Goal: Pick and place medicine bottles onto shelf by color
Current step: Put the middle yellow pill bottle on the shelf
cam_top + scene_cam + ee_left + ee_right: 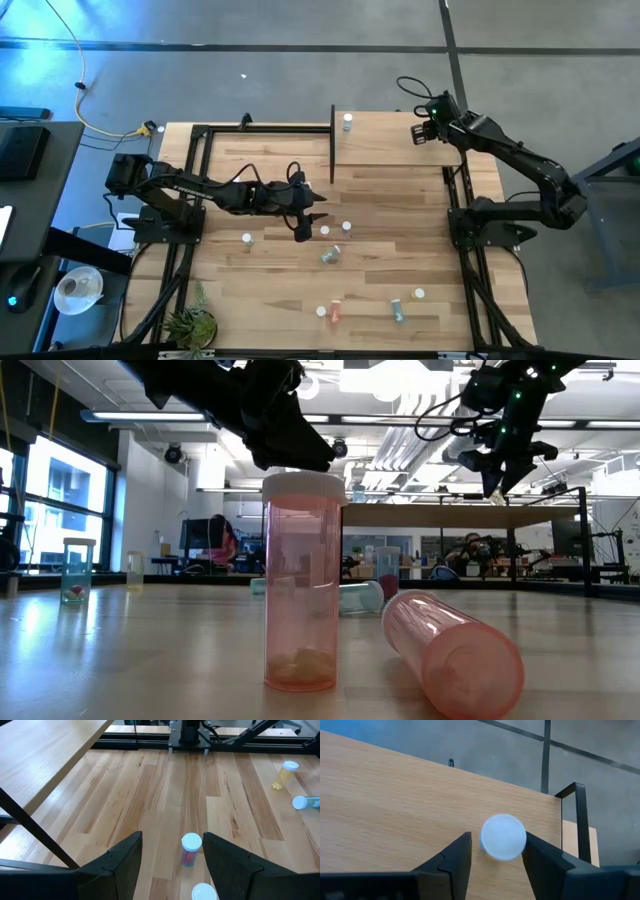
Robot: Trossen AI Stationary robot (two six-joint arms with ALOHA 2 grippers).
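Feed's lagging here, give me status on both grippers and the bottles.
Left gripper open over a red bottle on the table. Right gripper above the shelf, empty, off to one side of a white cap. Nothing blocking.

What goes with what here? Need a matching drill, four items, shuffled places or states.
Column 1
1. left tool
2. right tool
3. white-capped pink translucent plastic bottle
4. second pink translucent plastic bottle beside it

Column 2
A. lying on its side
B. above the raised light-wood shelf
C. standing upright on the wooden table
D. open, above the table's middle

Pairs: 1-D, 2-B, 3-C, 4-A
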